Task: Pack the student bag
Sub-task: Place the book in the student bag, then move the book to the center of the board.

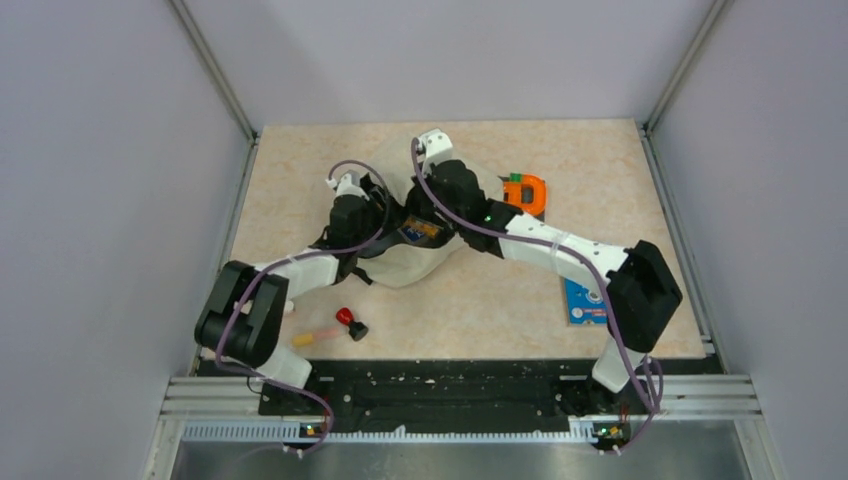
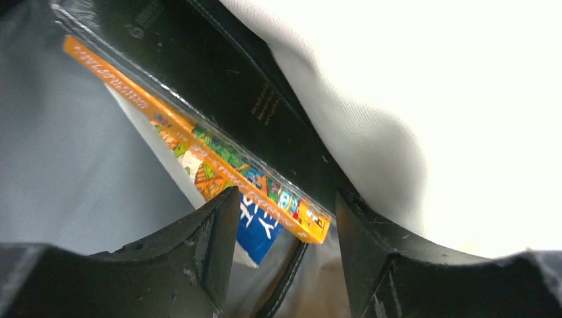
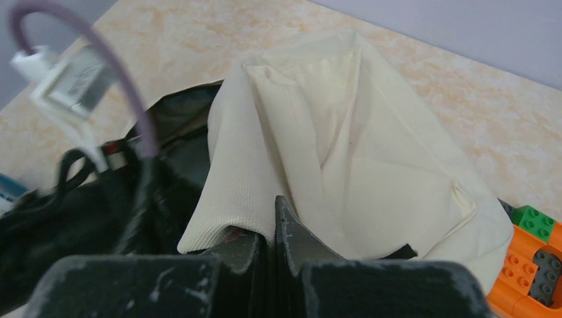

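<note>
The right jaws are clenched on the cream rim of the student bag (image 3: 371, 152), pinching a fold of cloth and holding the mouth up. Beyond them the rest of the bag slumps onto the table (image 3: 464, 99). The left jaws stand released inside that mouth, with the corner of an orange-spined book (image 2: 219, 159) between them and a black book (image 2: 252, 99) lying against it just beyond. The bag looks light, limp and quick to collapse, so the hemmed rim or a strap seems a surer hold than the loose panel.
</note>
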`<state>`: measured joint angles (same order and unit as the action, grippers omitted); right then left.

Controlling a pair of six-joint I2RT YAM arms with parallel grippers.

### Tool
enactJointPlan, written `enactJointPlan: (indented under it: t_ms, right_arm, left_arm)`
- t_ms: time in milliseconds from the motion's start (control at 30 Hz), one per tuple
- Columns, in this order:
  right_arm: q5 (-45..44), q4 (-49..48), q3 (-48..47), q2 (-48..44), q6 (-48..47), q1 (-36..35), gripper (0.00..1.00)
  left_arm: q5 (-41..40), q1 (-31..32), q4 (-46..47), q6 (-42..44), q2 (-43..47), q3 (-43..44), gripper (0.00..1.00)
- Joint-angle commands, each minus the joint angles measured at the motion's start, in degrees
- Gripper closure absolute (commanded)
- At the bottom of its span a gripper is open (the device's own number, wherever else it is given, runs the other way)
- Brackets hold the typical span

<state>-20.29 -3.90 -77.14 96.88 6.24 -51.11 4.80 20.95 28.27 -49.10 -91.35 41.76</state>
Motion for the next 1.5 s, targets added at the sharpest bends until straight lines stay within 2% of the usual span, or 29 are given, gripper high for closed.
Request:
enactJointPlan:
  t_ms: [0, 133, 300, 433, 567, 667, 733, 1067, 1200, 1300, 1467]
  right_arm:
    - [2.06, 3.48, -6.50, 2.93, 4.13, 4.96, 1.00]
    - [4.41, 7.48, -8.62, 6.76, 7.94, 10.54, 0.98]
    - [10.12, 11.32, -11.55, 12.88, 11.37, 18.07, 0.85]
    - [15.55, 14.32, -12.92, 14.94, 9.69, 20.11, 0.73]
    - [19.95, 15.41, -10.57, 12.01, 6.81, 20.17, 0.34]
    - [24.24, 14.53, -5.98, 7.46, 5.91, 20.17, 0.15]
    - [26.86, 13.70, -2.49, 4.03, 5.81, 20.16, 0.08]
    - [33.91, 17.00, 8.18, -11.21, 5.92, 20.13, 0.04]
    - [31.55, 17.92, 12.97, -18.87, 9.97, 20.95, 0.04]
    - [28.86, 17.19, 19.22, -25.48, 13.63, 26.96, 0.04]
    - [21.03, 13.82, 29.39, -34.47, 19.76, 41.64, 0.01]
  left_arm:
    - [-3.92, 0.23, 0.85, 4.73, 10.00, -4.65, 0.39]
    - [-6.08, 0.27, -3.78, 6.84, 18.13, -8.51, 0.36]
    - [-5.82, 0.26, -8.59, 8.21, 25.37, -11.71, 0.34]
    - [-1.30, 0.30, -10.17, 8.62, 26.46, -10.75, 0.33]
    - [2.58, 0.38, -9.56, 8.31, 24.37, -8.42, 0.32]
    - [5.38, 0.40, -8.30, 7.86, 21.67, -6.45, 0.32]
    - [6.27, 0.56, -7.84, 7.79, 20.06, -5.12, 0.32]
    - [8.39, 0.70, -7.11, 9.80, 13.54, 0.30, 0.31]
    - [8.95, 0.80, -6.96, 10.04, 12.53, 1.76, 0.31]
    - [9.09, 0.83, -7.12, 10.14, 13.09, 1.75, 0.31]
    - [8.66, 0.79, -8.07, 11.00, 14.97, 0.37, 0.31]
